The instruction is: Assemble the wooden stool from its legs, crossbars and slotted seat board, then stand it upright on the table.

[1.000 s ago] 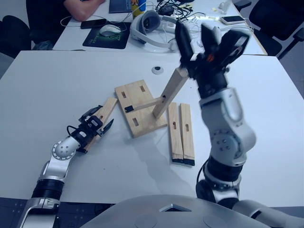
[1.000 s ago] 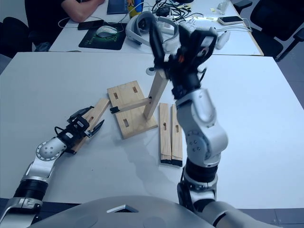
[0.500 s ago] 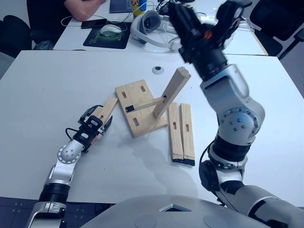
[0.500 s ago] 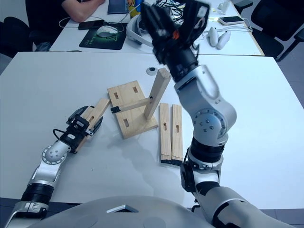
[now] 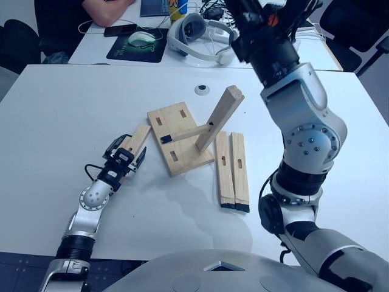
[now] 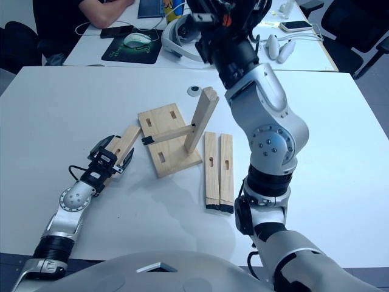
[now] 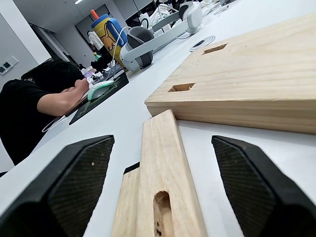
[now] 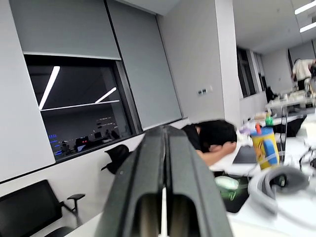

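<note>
Pale wood is spread across the white table (image 5: pixel 55 103). The slotted seat board (image 5: pixel 176 121) lies flat in the middle. A standing leg (image 5: pixel 222 115) is planted in it and leans away to the right. A crossbar (image 5: pixel 185 134) juts sideways from that leg, low over the board. Just right of the board a pair of legs (image 5: pixel 225 170) lies flat, side by side and touching. On the board's left a loose leg (image 5: pixel 138 139) lies on the tabletop. The left claw (image 5: pixel 124 159) is down at its near end, spread wide, with its black fingers (image 7: pixel 79 173) on either side of the wood and not clamped on it. The right claw (image 8: pixel 164 143) is raised high over the far side of the table. Its two fingers are pressed together and hold nothing.
</note>
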